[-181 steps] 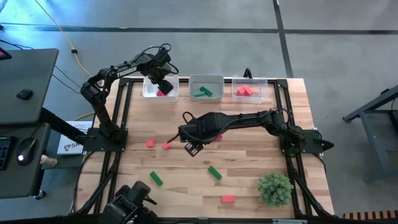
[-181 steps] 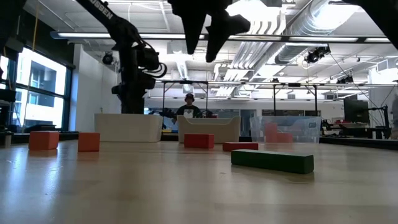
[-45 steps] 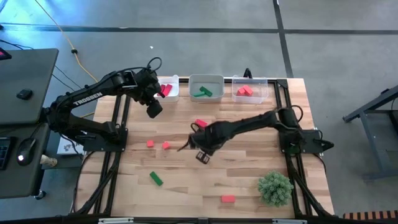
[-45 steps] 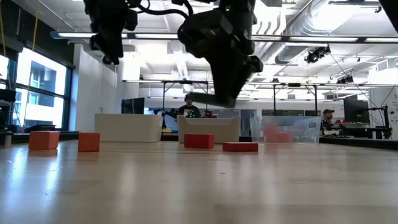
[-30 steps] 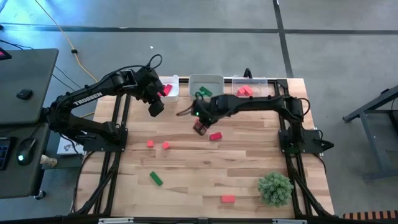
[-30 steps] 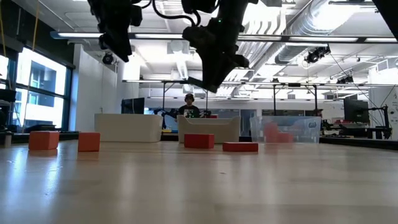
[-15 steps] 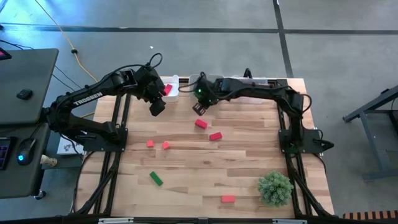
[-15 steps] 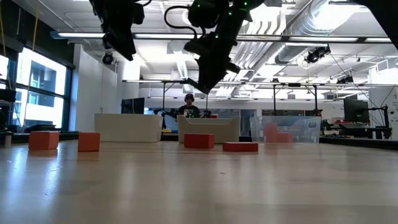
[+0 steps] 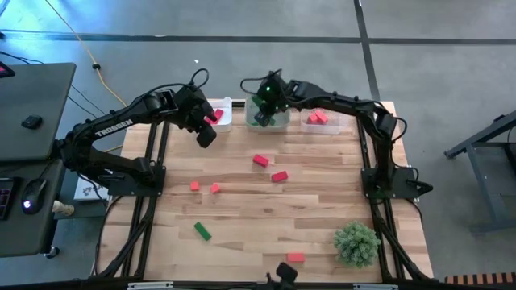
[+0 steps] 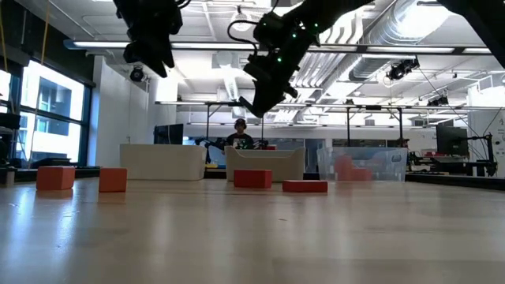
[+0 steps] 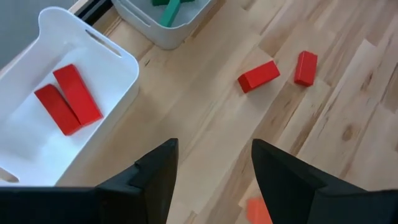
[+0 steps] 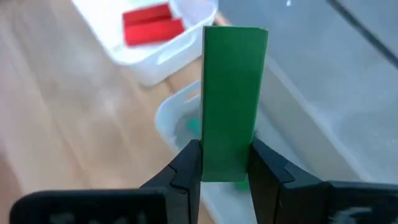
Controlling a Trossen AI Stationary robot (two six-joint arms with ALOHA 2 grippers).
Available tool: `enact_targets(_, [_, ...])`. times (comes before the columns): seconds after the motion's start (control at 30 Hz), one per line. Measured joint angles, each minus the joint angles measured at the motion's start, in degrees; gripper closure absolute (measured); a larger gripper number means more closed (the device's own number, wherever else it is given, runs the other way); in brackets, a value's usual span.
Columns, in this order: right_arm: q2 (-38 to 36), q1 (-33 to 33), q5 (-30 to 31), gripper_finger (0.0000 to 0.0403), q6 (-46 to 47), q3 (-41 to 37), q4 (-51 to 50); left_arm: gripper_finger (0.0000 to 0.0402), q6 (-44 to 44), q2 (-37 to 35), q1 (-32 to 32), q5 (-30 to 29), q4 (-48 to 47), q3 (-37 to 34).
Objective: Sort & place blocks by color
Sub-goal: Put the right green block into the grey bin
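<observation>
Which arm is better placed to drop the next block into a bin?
The right. The right gripper is shut on a green block and is over the middle bin, which holds green pieces. The left gripper is open and empty beside the left bin.

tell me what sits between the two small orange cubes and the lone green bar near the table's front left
Nothing: in the high view, only bare wood of the table separates the two small orange cubes from the green oblong bar.
</observation>
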Motion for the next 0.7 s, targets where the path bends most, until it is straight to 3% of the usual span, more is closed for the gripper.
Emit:
enact_targets(0.3, [0.5, -4.6, -3.2, 0.0327, -5.9, 0.0, 5.6, 0.0206, -4.7, 0.0, 0.0, -0.7, 0.0, 0.0])
enact_targets(0.7, [5.4, -6.2, -7.5, 0.0327, -9.0, -0.2, 1.5, 0.0206, -4.7, 0.0, 0.0, -0.7, 0.2, 0.0])
